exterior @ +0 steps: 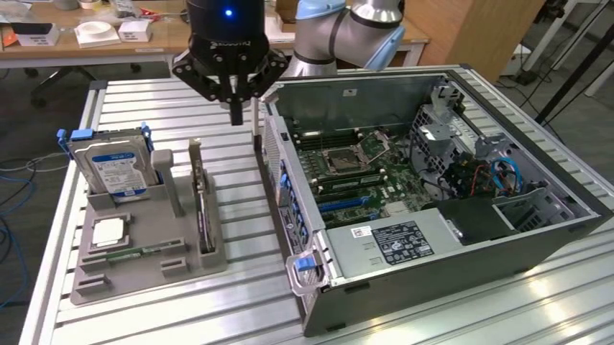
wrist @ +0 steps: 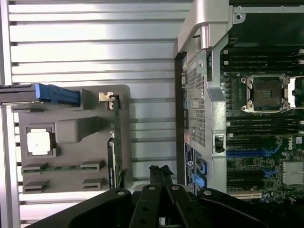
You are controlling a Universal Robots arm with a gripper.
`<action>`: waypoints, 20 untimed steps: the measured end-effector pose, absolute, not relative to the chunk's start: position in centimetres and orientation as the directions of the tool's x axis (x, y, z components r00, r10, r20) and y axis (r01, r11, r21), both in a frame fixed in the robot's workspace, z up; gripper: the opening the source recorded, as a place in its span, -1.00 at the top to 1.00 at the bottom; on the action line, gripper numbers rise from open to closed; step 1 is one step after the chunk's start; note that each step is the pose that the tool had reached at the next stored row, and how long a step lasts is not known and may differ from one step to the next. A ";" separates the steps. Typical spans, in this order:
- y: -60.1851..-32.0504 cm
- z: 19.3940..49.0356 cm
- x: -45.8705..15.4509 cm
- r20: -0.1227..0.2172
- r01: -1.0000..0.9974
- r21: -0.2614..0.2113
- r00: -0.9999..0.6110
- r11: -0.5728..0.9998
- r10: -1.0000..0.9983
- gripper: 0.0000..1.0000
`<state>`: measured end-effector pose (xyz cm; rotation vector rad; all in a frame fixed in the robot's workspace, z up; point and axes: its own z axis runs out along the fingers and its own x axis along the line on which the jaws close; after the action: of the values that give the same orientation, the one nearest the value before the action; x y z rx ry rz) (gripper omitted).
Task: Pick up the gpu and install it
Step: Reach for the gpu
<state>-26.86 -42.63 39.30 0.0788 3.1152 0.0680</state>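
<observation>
gpu (exterior: 203, 210) stands on edge in grey holder (exterior: 144, 277), slot on exterior view's right side, beside open computer case (exterior: 461, 237) on tabletop (exterior: 537, 302). Tool (exterior: 236, 113) hovers above gap between holder and case, fingers together, gripping nothing.

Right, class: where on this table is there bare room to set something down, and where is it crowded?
Free: the table strip between tray and case; the slats beyond the tray, near the gripper; the near edge before the tray. Crowded: the tray and inside the case.
</observation>
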 end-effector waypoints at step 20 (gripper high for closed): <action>-42.6 39.3 -32.0 -0.024 0.050 0.044 -0.998 0.998 0.051 0.79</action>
<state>-32.04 -42.64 39.30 0.0787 3.1152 0.0680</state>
